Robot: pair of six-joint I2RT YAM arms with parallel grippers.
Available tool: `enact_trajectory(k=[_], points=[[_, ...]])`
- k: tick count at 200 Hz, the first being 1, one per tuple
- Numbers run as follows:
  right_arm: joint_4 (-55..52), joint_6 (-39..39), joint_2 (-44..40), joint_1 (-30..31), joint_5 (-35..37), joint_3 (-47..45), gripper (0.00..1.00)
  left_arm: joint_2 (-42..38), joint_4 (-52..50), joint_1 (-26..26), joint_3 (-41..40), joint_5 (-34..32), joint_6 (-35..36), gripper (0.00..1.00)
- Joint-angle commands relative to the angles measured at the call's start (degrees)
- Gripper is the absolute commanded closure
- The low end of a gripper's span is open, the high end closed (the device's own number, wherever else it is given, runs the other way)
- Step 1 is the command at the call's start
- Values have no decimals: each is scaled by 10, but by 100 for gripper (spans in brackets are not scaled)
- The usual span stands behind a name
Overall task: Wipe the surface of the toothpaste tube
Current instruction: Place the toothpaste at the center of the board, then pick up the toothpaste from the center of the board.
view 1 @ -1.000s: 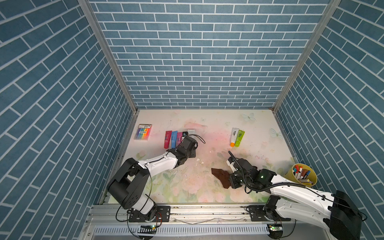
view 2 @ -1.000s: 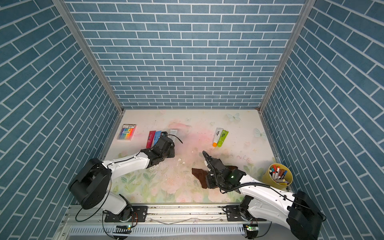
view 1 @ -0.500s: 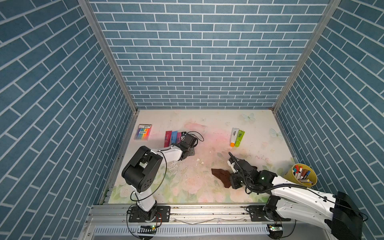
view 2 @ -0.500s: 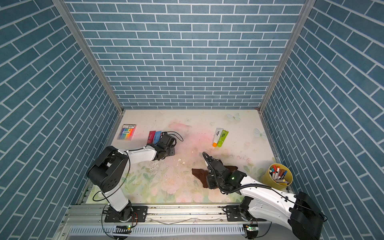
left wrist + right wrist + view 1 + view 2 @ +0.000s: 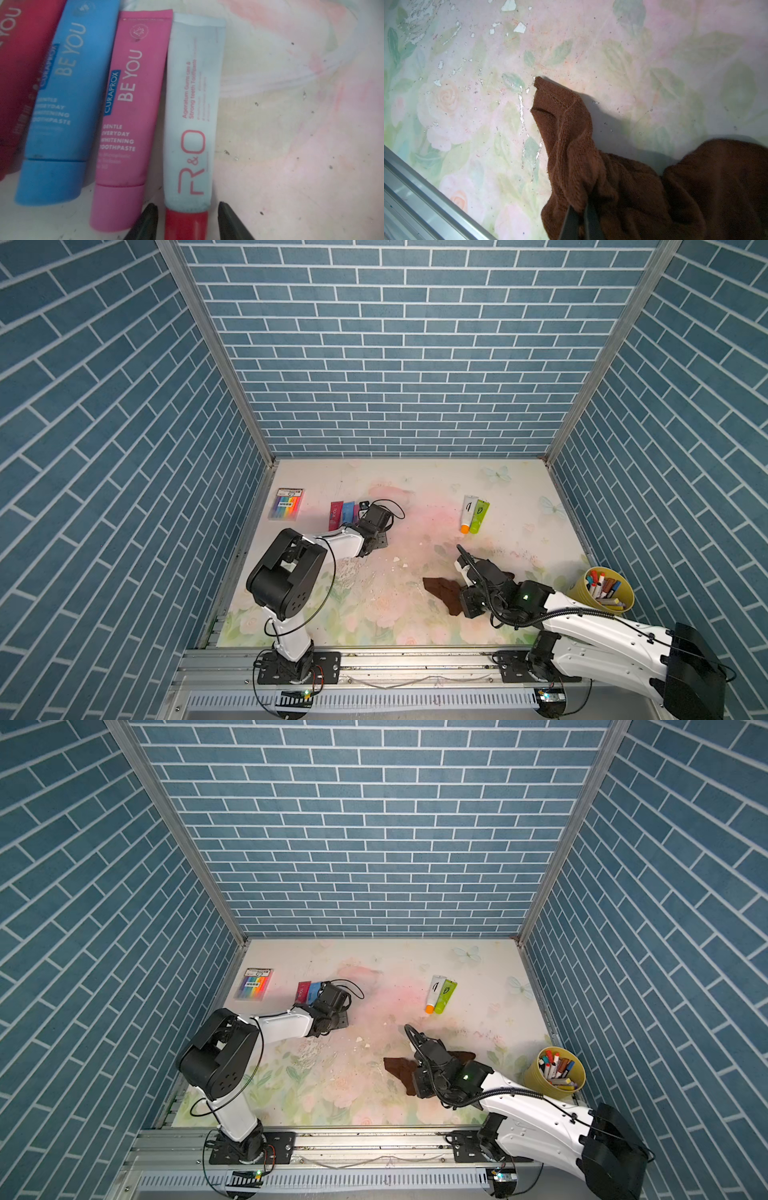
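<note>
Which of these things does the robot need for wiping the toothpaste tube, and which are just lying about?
In the job:
white toothpaste tube with red cap, flanked by the open left gripper
brown cloth, pinched in the right gripper

Lying about:
pink tube
blue tube
dark red tube
orange-capped white tube
green tube
rainbow pen pack
yellow cup of markers

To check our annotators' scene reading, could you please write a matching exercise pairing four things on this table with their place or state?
Things
1. white R&O tube
2. brown cloth
3. yellow cup
4. green tube

Places or states
A. pinched in the shut right gripper
B. lying beside the orange-capped tube
C. cap between the fingers of the open left gripper
D. standing, holding markers

Pairs: 1-C, 2-A, 3-D, 4-B
</note>
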Motion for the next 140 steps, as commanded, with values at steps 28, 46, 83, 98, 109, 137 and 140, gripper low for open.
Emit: enact_trajectory(k=[28,46,83,98,109,137,140], points=[[-15,-7,-3,6,17,-2,100,-60,-32,-5,4,4,-7,20],[-16,-5,-6,6,20,-3,100,-94,-41,-19,13,1,-3,20],[-26,3,-43,7,40,-10,100,-151,-23,-74,50,4,18,20],[-34,10,-69,6,55,-15,100,-152,3,-94,64,6,27,18],[-42,17,-90,6,73,-19,100,-144,35,-103,69,13,35,15],[-85,59,-142,5,164,-23,100,-85,98,-122,103,41,41,0],[-88,61,-148,5,171,-24,100,-76,99,-125,111,45,42,0]])
